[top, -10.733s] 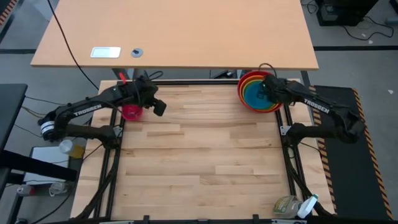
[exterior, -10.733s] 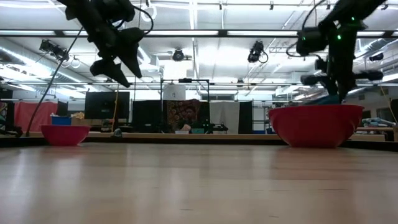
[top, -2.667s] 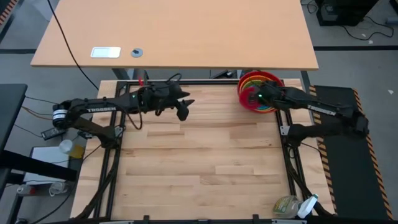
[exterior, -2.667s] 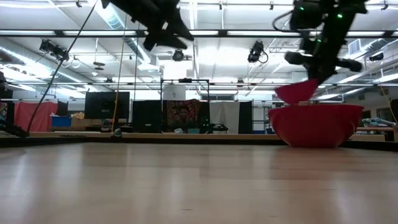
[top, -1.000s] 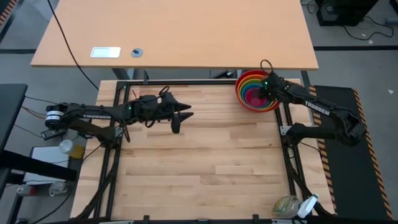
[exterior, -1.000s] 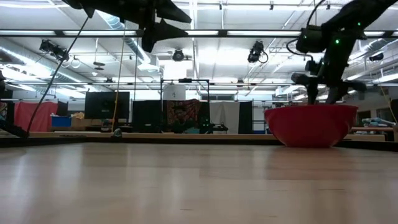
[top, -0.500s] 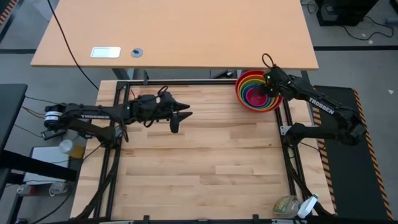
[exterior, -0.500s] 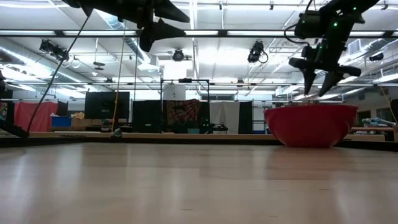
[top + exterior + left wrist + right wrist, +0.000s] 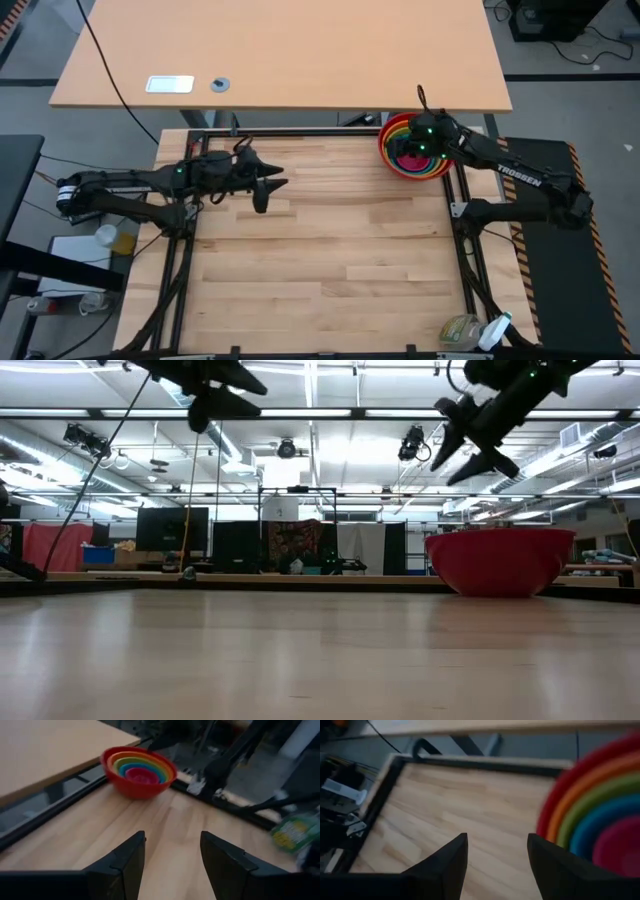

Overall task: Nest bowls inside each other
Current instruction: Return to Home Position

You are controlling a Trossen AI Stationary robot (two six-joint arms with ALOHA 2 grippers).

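The bowls [image 9: 428, 170] stand nested in one stack at the table's far right corner: red [image 9: 500, 560] outermost, then orange, green and blue, with pink [image 9: 143, 774] in the middle. The red one rests on the table by its base. My right gripper [image 9: 404, 148] hangs open and empty above the stack's left side, slanting down toward the table's left [image 9: 447, 468]. My left gripper [image 9: 265, 190] is open and empty, high over the far left part of the table, pointing toward the bowls [image 9: 172, 855].
A light-wood desk [image 9: 300, 60] stands beyond the far edge, and black frame rails [image 9: 300, 133] run round the table. A plastic bottle [image 9: 465, 330] lies on the table at the near right corner. The table's middle and near part show bare wood.
My right gripper has risen out of the bowl stack and tipped from pointing down to slanting toward the table's left. My left gripper has drawn back toward the table's left edge. The nested bowls have stayed where they were.
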